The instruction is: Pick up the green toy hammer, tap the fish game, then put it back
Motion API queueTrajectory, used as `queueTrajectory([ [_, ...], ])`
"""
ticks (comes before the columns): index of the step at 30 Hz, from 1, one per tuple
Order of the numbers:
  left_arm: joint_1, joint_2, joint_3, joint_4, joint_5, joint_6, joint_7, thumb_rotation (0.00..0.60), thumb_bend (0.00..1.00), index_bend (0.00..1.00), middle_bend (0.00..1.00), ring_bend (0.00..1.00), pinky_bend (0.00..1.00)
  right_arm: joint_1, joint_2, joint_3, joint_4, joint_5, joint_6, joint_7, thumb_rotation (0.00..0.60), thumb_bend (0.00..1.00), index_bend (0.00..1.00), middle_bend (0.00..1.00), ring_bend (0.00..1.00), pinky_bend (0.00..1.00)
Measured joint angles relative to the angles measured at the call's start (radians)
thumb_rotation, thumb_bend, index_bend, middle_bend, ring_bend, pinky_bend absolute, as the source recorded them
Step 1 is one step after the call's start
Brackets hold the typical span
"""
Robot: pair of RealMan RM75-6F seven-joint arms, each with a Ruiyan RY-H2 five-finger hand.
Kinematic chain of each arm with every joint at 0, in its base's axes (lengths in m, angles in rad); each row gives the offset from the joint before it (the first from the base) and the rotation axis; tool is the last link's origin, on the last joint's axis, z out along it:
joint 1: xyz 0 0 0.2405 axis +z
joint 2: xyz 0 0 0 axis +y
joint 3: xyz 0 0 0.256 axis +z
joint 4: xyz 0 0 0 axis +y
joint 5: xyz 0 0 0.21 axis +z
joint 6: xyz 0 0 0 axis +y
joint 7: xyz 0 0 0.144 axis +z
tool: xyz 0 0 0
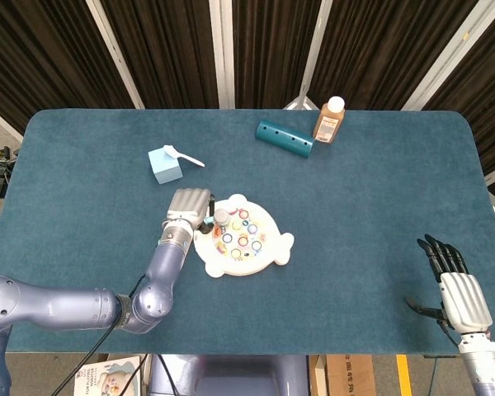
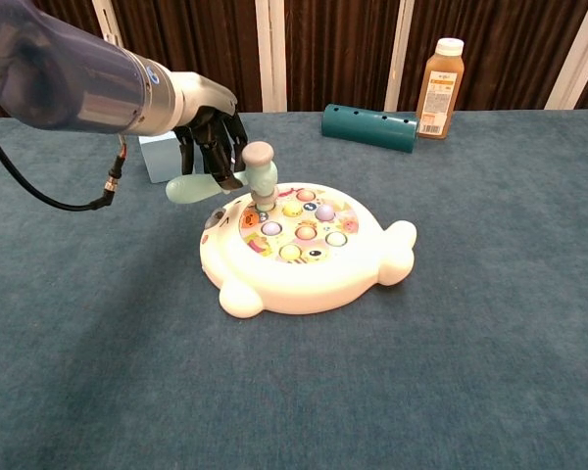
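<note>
**Hammer head meets the left end of the fish game**

The left robot hand (image 2: pixel 208 137) holds the green toy hammer (image 2: pixel 227 178) by its handle, fingers curled around it. The handle lies about level, pointing right toward the fish game (image 2: pixel 304 253); the head stands upright on the buttons at the game's left end, seemingly touching. The right robot hand (image 1: pixel 455 285) rests well apart near the table (image 1: pixel 379 190) edge, fingers straight, holding nothing. Bare cloth left of the game gives room for putting the hammer down.
</note>
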Motion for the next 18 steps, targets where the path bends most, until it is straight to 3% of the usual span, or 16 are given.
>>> queueTrajectory([
  [18,0.005,-0.018,0.017,0.048,0.007,-0.021,-0.021,0.6,0.67,0.67,0.56,0.42,0.5,-0.002,0.002,0.002,-0.003,0.007,-0.001,0.002,0.6,0.19,0.0,0.0,0.0,0.0],
])
